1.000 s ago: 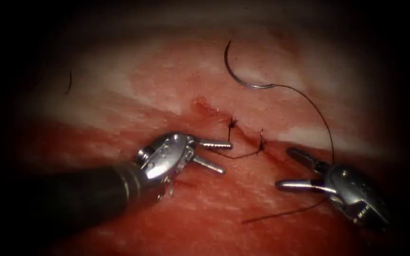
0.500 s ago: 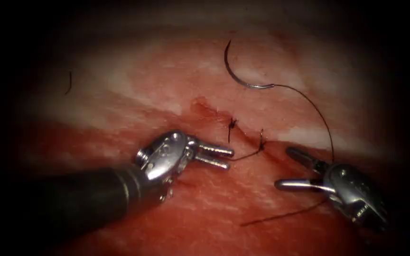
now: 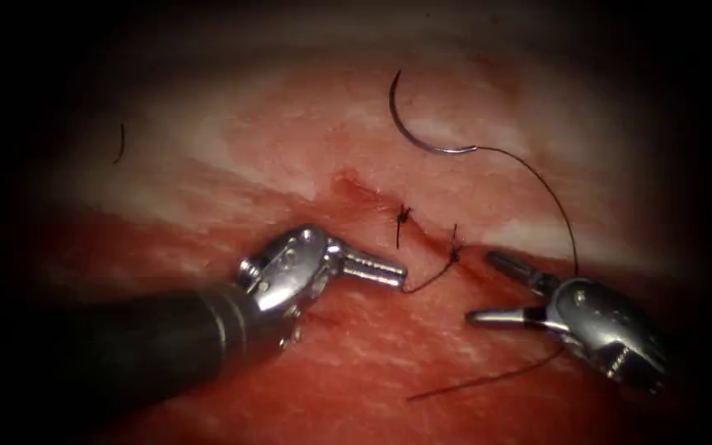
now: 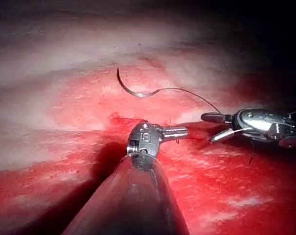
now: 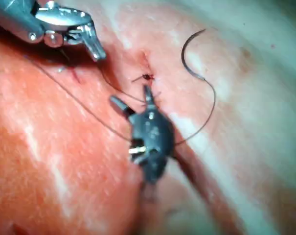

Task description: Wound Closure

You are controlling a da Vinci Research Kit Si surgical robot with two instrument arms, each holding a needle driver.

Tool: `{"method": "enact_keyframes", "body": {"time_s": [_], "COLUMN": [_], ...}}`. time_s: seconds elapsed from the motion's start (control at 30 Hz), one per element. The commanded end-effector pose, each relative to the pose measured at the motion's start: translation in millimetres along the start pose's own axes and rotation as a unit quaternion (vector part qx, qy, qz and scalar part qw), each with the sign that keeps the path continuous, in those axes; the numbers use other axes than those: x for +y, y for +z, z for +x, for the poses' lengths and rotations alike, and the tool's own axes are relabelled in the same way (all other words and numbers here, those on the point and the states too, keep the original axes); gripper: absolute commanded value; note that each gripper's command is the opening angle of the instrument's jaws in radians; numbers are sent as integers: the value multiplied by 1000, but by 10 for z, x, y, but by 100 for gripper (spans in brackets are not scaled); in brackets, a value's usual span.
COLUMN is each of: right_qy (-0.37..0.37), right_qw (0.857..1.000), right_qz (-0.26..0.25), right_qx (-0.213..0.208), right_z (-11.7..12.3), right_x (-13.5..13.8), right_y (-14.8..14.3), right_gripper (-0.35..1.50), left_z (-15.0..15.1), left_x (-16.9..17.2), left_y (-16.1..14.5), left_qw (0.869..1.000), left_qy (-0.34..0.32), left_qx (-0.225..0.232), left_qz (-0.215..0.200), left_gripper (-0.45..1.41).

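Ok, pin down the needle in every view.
Endoscope view: needle lies free on the tissue, beyond the cut.
Left wrist view: needle beyond the left tool, shut on the thread.
Right wrist view: needle beyond the right tool, open and empty.
Shared landmark: the left tool.

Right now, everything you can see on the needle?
The needle is a thin, dark metallic half-curve lying free on the pale tissue above the cut, not in the tissue, held by neither tool. Its point faces up; the thread leaves its lower end and arcs down toward the right tool.
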Motion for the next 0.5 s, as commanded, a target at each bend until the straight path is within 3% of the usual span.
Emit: {"method": "enact_keyframes", "body": {"time_s": [0.03,0.3,0.5], "right_qy": [-25,-123,-167], "right_qw": [1000,991,984], "right_qz": [-1,8,14], "right_qx": [-2,-45,-57], "right_z": [-3,-14,-38], "right_x": [2,-11,-14], "right_y": [20,67,90], "right_gripper": [148,148,148], "left_z": [-7,4,13], "left_x": [-4,-5,-2], "left_y": [5,8,7], "left_qw": [1000,1000,1000], "left_qy": [-3,-10,-6], "left_qx": [1,4,5], "left_qz": [1,3,5], "left_gripper": [-45,-45,-45]}}
